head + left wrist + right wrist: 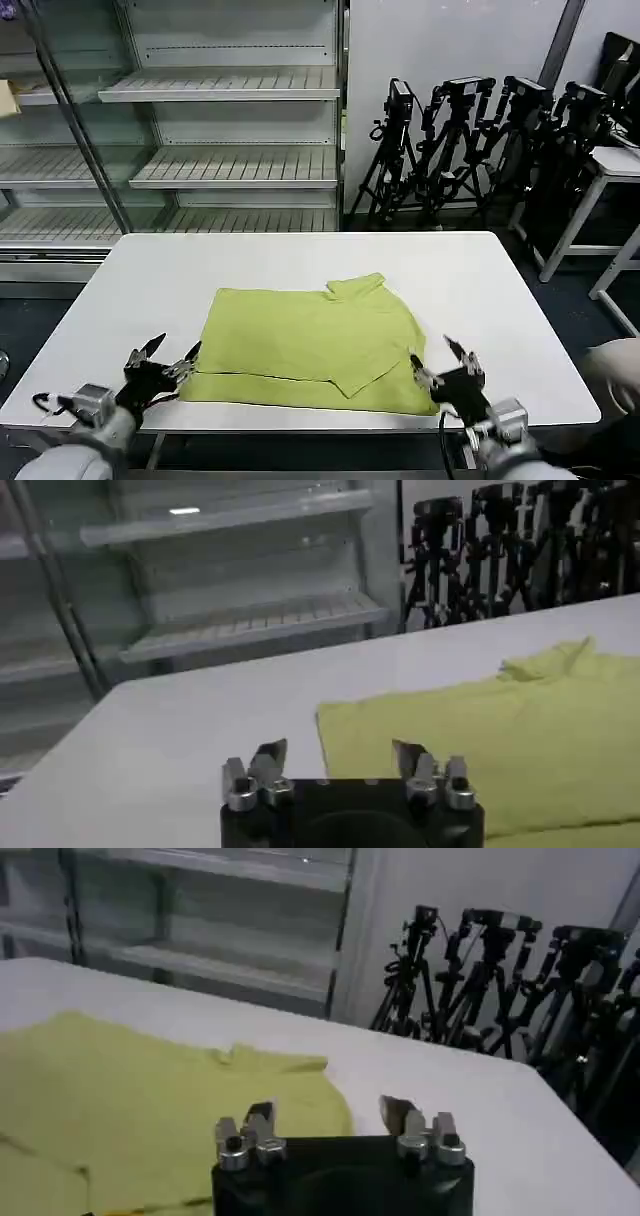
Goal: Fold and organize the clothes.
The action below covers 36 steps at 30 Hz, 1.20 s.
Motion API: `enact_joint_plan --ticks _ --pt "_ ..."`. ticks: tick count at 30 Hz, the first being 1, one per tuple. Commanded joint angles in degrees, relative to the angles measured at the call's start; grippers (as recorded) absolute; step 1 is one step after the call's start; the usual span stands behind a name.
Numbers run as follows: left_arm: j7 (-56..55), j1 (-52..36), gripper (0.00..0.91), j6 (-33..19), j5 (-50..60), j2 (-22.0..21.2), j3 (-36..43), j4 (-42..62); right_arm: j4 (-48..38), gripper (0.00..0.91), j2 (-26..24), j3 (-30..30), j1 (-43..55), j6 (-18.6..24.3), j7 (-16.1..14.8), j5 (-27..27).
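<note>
One white table [480,290], rectangular, spanning the foreground; behind it one glass-fronted shelving unit [230,120] with three slatted shelves in sight; beside that, against the wall, four black tripods [480,150] standing close together; at the right edge, part of a second white table [615,165]. On the near half of the first table, one lime yellow-green T-shirt [310,345], lying flat and already folded into a rough rectangle; one sleeve folded diagonally across the lower right part; a further flap of cloth poking out at the far right corner; near hem just short of the table's front edge. Two grippers, one at each near corner of the shirt; left gripper [163,362] just off the shirt's near left corner, over bare tabletop, fingers spread apart and holding nothing; right gripper [440,365] at the shirt's near right corner, fingers likewise apart and empty. In the left wrist view, shirt edge [480,750] lying beyond the spread left gripper [340,760]; in the right wrist view, cloth [140,1098] reaching up to the open right gripper [330,1123].
</note>
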Motion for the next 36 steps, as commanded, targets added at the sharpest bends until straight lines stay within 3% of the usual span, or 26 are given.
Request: enact_joint_plan --ticks 1,15,25,36 --pt "-0.80 -13.76 0.907 -0.02 -2.04 1.20 8.04 10.59 -14.08 0.907 1.23 -3.79 18.65 -0.69 2.16 4.11" --pt "-1.60 -27.34 0.907 -0.03 -1.44 0.29 13.42 26.46 -33.00 0.907 7.21 -11.39 34.67 -0.72 5.25 4.68" --pt "-1.34 -33.50 0.907 -0.03 -0.01 0.41 13.59 36.96 -44.02 0.907 11.80 -13.03 38.98 -0.67 5.98 4.53" --pt "0.72 -34.85 0.907 -0.03 1.04 0.59 13.58 39.93 -49.43 0.907 14.82 -14.29 40.65 -0.66 7.88 4.29"
